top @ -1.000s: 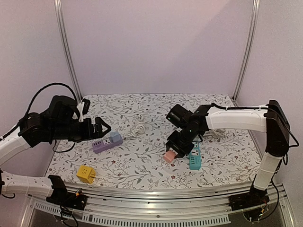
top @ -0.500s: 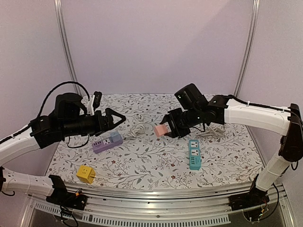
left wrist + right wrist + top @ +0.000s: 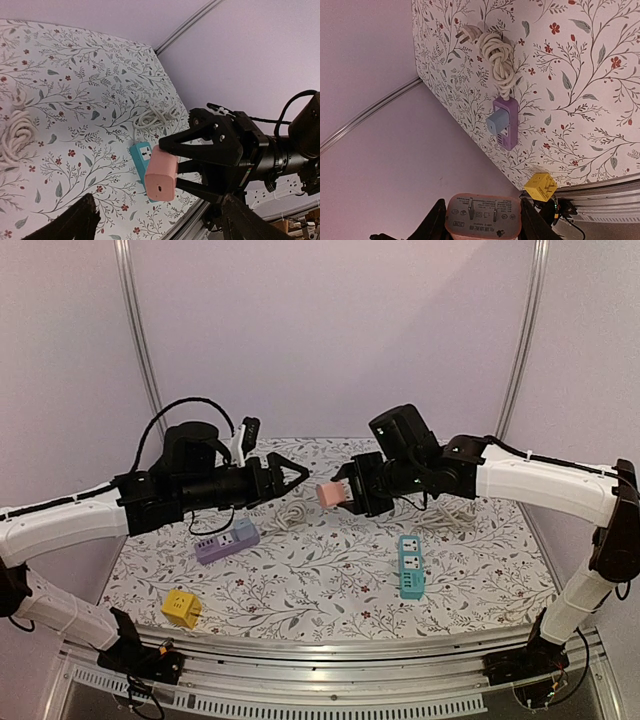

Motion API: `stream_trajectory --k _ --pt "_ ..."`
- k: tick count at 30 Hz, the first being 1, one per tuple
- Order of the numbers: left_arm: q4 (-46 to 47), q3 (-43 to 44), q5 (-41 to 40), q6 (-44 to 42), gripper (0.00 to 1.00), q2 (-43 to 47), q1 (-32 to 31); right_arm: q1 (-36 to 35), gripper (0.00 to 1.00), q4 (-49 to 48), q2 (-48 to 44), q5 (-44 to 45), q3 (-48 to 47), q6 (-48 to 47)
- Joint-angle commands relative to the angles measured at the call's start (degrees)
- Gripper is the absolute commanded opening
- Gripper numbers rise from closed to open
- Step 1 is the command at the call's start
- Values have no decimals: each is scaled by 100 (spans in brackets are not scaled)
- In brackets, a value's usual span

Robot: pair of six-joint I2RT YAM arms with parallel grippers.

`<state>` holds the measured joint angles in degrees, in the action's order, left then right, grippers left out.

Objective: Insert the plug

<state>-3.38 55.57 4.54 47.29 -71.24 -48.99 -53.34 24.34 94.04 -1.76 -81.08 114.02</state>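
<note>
- Holding the pink plug (image 3: 330, 494) in the air, the right gripper (image 3: 342, 493) has its jaws closed on the plug's two sides, well above the table (image 3: 330, 585).
- From the right wrist view, the plug's labelled face with two flat pins looks back at the camera, clamped between the two black fingers (image 3: 436, 220).
- The left gripper (image 3: 296, 478) is also raised. It points at the plug from the left and stops short of it, with a gap between them.
- Its jaws are spread wide and nothing is between them. In the left wrist view its two fingers stand at the bottom corners, with the plug centred beyond them.
- In that view the plug's near face shows a small slot low down.
- The two arms reach toward each other over the middle of the table.
- A purple strip (image 3: 222, 543) lies flat on the left of the floral cloth, with a blue plug (image 3: 243, 531) seated at one end.
- A coiled white cord (image 3: 293, 512) lies just behind the purple strip and meets its end.
- A teal strip (image 3: 410, 566) lies flat right of centre, sockets up, below the right arm.
- A second white cord (image 3: 447, 517) lies bunched behind the teal strip.
- A yellow cube (image 3: 181, 607) sits near the front left edge, apart from the rest.
</note>
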Motion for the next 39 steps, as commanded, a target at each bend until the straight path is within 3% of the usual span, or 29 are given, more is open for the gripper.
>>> stream_trajectory --k 1,12,22,28,34,39 --pt "820 78 28 -114 84 -250 -183 -40 23 -190 -149 347 -143 829" --pt "1274 260 34 -296 81 -924 -324 -41 23 -306 -88 368 -402 921" --pt "1468 288 70 -411 62 -1061 -322 -51 22 -355 -140 299 -418 895" --pt "1484 365 154 -407 58 -1201 -321 -84 22 -406 -158 246 -383 877" --pt "1493 402 204 -430 41 -1248 -321 -96 22 -447 -200 246 -365 855" --pt "1497 393 283 -474 10 -1252 -313 -99 22 -459 -219 245 -348 829"
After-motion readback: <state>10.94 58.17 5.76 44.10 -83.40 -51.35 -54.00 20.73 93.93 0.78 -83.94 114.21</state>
